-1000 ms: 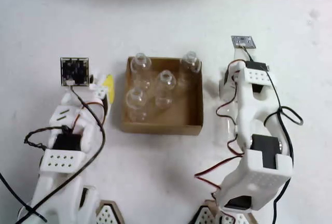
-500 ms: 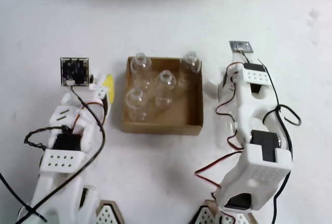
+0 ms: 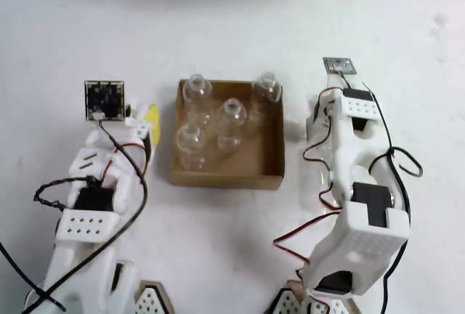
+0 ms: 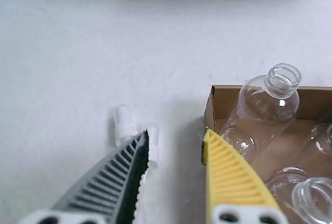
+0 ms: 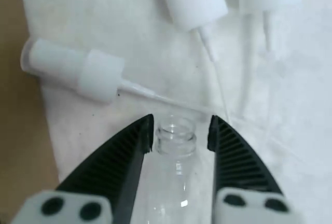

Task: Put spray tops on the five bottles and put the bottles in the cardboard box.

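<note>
Right tool stands part-open astride the loose bottle at its neck, gripping nothing, seemingly lined up to grasp; spray tops lie just beyond on the worktop; left tool gapes empty beside the cardboard box holding four uncapped bottles.

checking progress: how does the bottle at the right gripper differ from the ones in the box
Place: the loose bottle is out on the table, its neck between the open fingers of the right gripper; the four boxed bottles sit inside the box.
Pose: the boxed bottles stand upright, mouths up; the loose bottle seems to lie flat.
Both kinds are clear and have no spray top yet.
</note>
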`<action>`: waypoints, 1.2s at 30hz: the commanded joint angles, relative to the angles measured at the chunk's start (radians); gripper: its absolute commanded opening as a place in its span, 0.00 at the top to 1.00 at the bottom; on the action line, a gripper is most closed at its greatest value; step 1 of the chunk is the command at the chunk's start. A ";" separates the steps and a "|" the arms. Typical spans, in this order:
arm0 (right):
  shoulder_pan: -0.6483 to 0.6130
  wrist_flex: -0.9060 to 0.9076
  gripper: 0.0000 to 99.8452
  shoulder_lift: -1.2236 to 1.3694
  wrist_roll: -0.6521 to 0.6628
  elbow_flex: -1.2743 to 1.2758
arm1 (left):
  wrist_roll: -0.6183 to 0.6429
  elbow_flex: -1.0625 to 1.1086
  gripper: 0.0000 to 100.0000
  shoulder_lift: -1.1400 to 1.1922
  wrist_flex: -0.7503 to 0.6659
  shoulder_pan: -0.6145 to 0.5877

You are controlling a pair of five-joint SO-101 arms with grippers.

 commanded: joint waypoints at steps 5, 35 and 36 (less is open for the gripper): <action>0.015 -0.007 0.91 -0.054 -0.009 -0.020 | -0.014 0.000 0.84 -0.027 -0.023 0.010; 0.047 -0.007 0.98 -0.618 -0.003 0.138 | 0.008 -0.006 0.84 -0.028 0.017 0.008; 0.048 -0.007 0.98 -0.650 -0.003 0.133 | 0.032 -0.008 0.84 -0.028 0.028 0.008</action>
